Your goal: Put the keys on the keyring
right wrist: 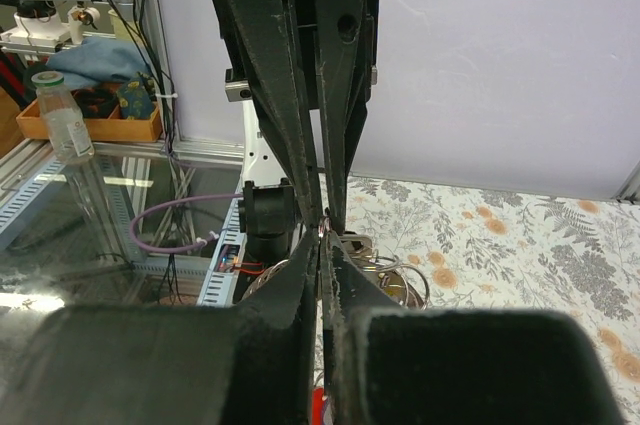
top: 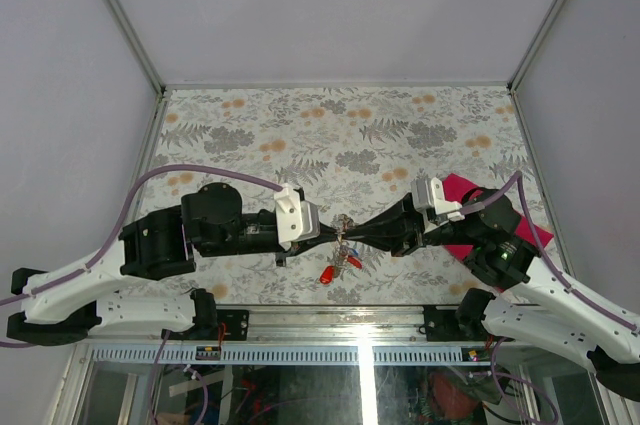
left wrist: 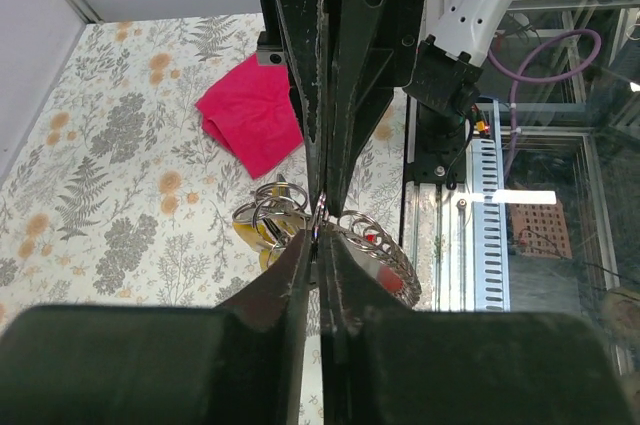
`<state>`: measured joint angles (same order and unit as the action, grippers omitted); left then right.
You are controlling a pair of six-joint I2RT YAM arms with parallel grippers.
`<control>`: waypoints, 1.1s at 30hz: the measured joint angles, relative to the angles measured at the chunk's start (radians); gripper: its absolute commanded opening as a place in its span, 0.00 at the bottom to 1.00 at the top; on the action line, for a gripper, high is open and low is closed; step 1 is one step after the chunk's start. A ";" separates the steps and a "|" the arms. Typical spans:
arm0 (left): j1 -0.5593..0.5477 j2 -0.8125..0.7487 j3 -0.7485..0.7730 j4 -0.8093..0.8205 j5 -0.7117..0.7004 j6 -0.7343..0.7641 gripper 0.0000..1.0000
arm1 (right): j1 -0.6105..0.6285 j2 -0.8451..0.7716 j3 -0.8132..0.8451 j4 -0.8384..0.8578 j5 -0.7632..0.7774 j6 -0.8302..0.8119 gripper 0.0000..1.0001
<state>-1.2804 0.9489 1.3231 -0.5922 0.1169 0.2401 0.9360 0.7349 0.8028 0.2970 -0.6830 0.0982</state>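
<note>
My left gripper (top: pixel 335 230) and right gripper (top: pixel 357 232) meet tip to tip above the table's near middle. Both are shut on the thin silvery keyring (top: pixel 345 224). A red-headed key (top: pixel 327 273) and a blue-headed key (top: pixel 353 261) hang below it. In the left wrist view my left gripper (left wrist: pixel 320 237) pinches the keyring (left wrist: pixel 268 201), with a yellow key head (left wrist: pixel 252 235) to its left and a red key head (left wrist: pixel 392 282) to its right. In the right wrist view my right gripper (right wrist: pixel 325 235) pinches the keyring (right wrist: pixel 405 275), with a red key head (right wrist: pixel 318 407) below.
A magenta cloth (top: pixel 480 207) lies on the floral table under the right arm; it also shows in the left wrist view (left wrist: pixel 252 115). The metal rail (top: pixel 330 323) runs along the table's near edge. Grey walls stand on three sides.
</note>
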 measured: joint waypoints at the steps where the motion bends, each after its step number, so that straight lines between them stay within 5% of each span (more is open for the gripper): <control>1: 0.000 0.000 0.000 0.000 0.000 0.001 0.02 | 0.000 0.000 0.000 0.000 -0.001 0.001 0.00; 21: 0.000 0.000 0.007 0.017 0.016 0.002 0.05 | 0.000 -0.012 0.000 0.028 0.008 0.045 0.00; 33: 0.000 0.000 0.011 0.013 0.021 0.001 0.18 | 0.000 -0.027 0.000 0.074 0.009 0.070 0.00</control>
<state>-1.2804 0.9489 1.3346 -0.5789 0.1375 0.2413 0.9360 0.7074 0.8024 0.3714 -0.6743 0.1680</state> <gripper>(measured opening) 0.167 0.010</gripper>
